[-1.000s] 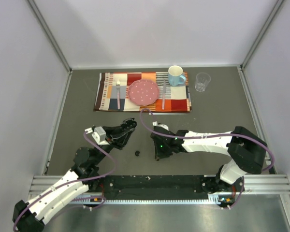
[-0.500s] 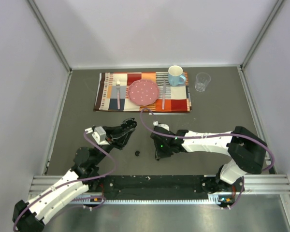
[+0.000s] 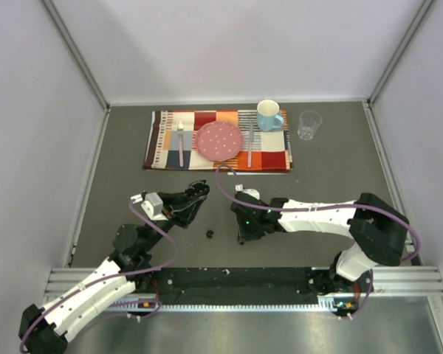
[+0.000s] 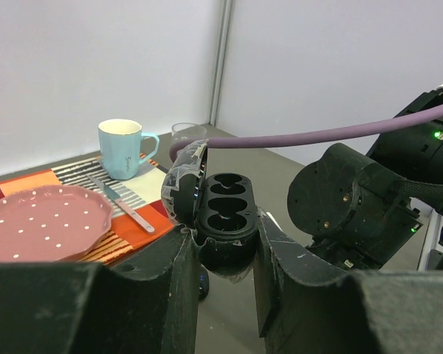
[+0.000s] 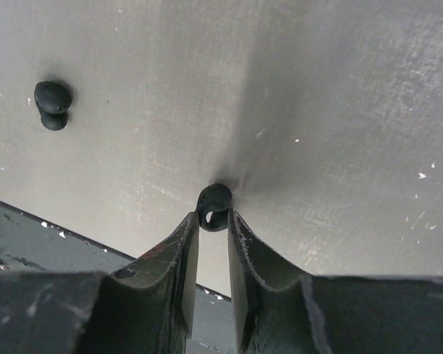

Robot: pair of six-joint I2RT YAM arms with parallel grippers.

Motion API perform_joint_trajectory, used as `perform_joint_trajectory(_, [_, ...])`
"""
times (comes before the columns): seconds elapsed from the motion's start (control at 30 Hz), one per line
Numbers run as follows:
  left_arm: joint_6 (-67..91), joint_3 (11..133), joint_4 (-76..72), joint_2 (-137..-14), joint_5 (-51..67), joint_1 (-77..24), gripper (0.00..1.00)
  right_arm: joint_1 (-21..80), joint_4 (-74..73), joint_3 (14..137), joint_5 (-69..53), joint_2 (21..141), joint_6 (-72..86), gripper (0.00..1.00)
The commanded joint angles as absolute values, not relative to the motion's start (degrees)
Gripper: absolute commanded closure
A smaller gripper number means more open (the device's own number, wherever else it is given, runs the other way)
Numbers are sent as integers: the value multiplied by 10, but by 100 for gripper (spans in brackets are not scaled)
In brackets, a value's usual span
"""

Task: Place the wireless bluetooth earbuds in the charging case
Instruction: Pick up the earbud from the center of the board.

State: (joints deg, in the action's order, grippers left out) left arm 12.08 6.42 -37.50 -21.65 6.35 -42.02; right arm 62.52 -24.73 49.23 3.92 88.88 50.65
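My left gripper (image 4: 223, 251) is shut on the black charging case (image 4: 225, 221) and holds it above the table, lid (image 4: 183, 188) swung open to the left and its earbud wells showing. In the top view that case (image 3: 196, 193) sits at the tip of the left arm. My right gripper (image 5: 213, 220) points down at the table, its fingertips part open just over a small black earbud (image 5: 214, 203) that rests on the surface. A second earbud (image 5: 52, 103) lies loose to the left; it appears as a dark speck (image 3: 210, 234) between the arms.
At the back lies a patterned placemat (image 3: 162, 144) with a pink dotted plate (image 3: 219, 140), a fork (image 3: 180, 141), a knife (image 3: 249, 144) and a light blue mug (image 3: 268, 115). A clear glass (image 3: 308, 124) stands to its right. A metal rail (image 3: 244, 284) runs along the near edge.
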Motion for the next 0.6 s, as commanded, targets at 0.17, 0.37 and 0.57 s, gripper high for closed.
perform_joint_trajectory(0.17, [125, 63, -411, -220, 62, -418, 100, 630, -287, 498, 95, 858, 512, 77])
perform_joint_trajectory(0.37, [125, 63, -411, -220, 62, -418, 100, 630, -287, 503, 84, 872, 515, 77])
perform_joint_trajectory(0.57, [126, 62, -410, -219, 64, -418, 100, 629, -287, 496, 77, 870, 526, 78])
